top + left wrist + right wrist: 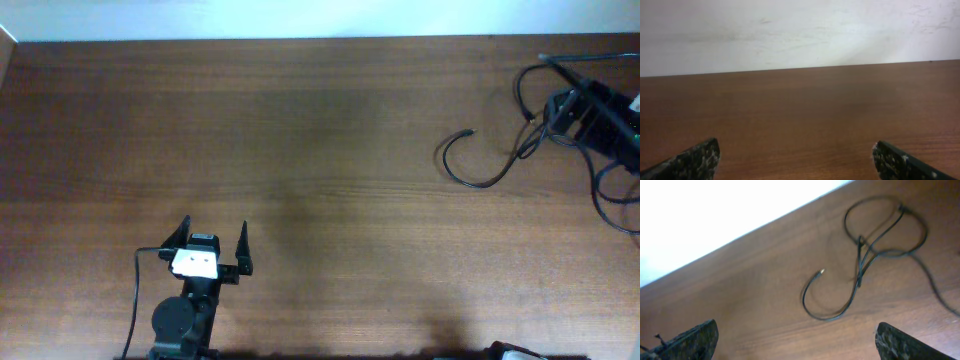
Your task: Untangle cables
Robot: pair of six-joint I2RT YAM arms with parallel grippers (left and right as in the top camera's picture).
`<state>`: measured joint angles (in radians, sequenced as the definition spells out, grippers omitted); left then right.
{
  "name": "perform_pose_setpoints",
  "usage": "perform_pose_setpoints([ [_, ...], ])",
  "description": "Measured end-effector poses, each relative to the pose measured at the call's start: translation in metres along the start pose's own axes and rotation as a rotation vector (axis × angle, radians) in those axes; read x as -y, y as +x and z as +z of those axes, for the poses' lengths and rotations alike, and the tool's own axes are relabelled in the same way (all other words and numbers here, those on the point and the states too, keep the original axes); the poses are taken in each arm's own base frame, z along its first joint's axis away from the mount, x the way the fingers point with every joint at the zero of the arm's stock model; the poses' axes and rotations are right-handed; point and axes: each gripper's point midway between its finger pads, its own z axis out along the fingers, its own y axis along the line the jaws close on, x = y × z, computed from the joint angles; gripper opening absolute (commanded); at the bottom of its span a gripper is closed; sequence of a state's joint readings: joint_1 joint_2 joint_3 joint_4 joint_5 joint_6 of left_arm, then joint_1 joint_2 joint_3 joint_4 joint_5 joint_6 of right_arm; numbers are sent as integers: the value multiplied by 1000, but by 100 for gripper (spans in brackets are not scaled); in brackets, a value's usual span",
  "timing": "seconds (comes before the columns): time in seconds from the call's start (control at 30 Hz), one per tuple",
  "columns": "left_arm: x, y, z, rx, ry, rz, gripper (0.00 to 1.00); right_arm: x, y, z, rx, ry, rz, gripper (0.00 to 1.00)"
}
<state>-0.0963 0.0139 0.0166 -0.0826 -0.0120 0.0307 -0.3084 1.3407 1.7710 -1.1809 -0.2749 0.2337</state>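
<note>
The cables are thin black cords at the table's far right. One end with a small plug (468, 132) curves into an open arc (475, 185) and runs toward a tangle of loops under the right arm. In the right wrist view the arc (822, 319) lies ahead of the fingers, with crossed loops (860, 247) beyond it. My right gripper (797, 335) is open and empty, above the table short of the arc; in the overhead view it is the dark mass (565, 108). My left gripper (214, 228) (795, 155) is open and empty at the front left, far from the cables.
The wooden table (320, 150) runs back to a white wall (800, 30). Thicker black arm wires (610, 190) hang at the far right edge. The left arm's own wire (135, 300) trails down beside its base.
</note>
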Motion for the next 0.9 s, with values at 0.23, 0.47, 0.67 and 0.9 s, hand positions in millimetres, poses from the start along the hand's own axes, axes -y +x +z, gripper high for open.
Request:
perform_pose_setpoints([
  [0.23, 0, 0, 0, 0, 0, 0, 99, -48, -40, -46, 291, -84, -134, 99],
  [0.47, 0, 0, 0, 0, 0, 3, 99, -61, -20, -36, 513, -203, -208, 99],
  [0.67, 0, 0, 0, -2, 0, 3, 99, -66, 11, -25, 676, -318, -264, 99],
  [0.9, 0, 0, 0, -1, 0, 3, 99, -57, 42, -26, 864, -354, -366, 99],
])
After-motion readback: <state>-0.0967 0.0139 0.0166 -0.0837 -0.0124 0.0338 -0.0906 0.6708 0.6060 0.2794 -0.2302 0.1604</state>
